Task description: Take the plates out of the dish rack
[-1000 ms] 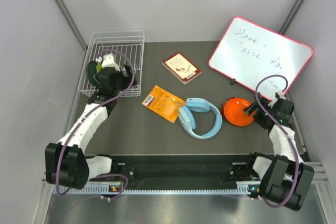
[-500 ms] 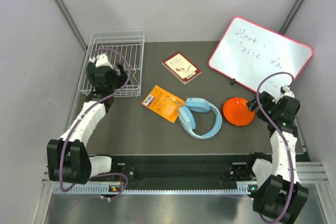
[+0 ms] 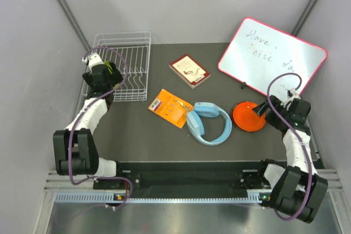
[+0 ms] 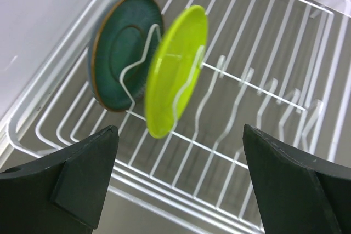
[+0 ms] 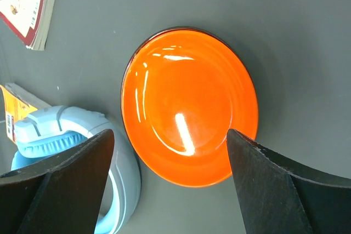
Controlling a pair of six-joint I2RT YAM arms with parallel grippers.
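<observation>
Lime plate (image 4: 175, 69), teal plate (image 4: 123, 53) in dish rack (image 4: 258, 86), overhead mostly behind left arm (image 3: 90, 116).

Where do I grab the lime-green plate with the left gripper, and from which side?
Pinch the top rim of the lime-green plate, coming down from above with the open left gripper. It stands on edge between prongs of the dish rack, the dark green plate close behind, so the upper edge looks freest.

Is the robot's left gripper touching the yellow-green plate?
Apart. In the left wrist view the left gripper is open, and dish rack wires show between each finger and the yellow-green plate.
</observation>
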